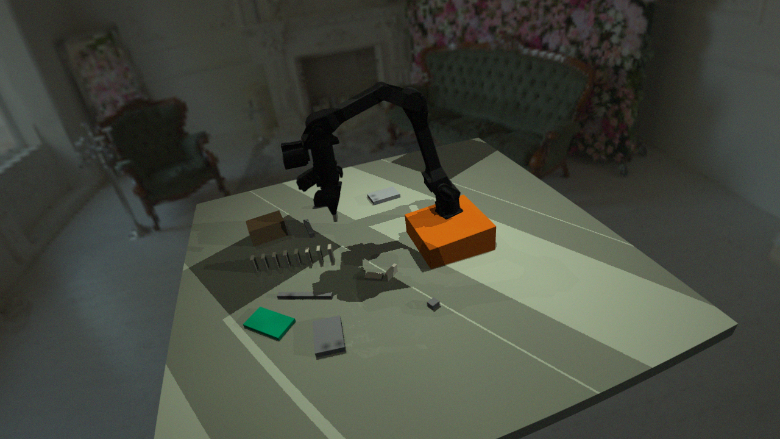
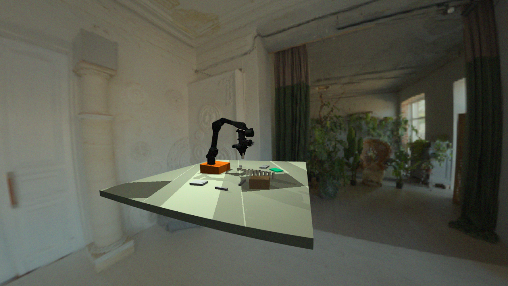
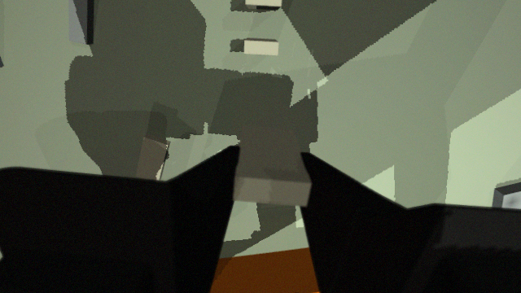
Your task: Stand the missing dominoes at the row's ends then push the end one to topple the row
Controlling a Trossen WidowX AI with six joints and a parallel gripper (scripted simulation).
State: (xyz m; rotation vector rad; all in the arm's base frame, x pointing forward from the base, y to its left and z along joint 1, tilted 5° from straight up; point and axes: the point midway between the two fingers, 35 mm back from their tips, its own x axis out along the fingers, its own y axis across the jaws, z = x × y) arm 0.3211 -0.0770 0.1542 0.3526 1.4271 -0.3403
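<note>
So the gripper (image 1: 333, 211) is clamped on a domino (image 3: 270, 179), hanging in the air in the upper middle of the top view, above the table (image 1: 545, 305). The row of standing dominoes (image 1: 291, 257) sits just below it in frame, left of the orange base (image 1: 463, 240). Two more dominoes (image 1: 381, 272) lie lower center, touching each other, near the orange base.

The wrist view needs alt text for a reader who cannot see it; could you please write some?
A black claw grips a pale grey domino between its two fingers, held above a shadowed green table. Two more pale dominoes appear near the top edge.
</note>
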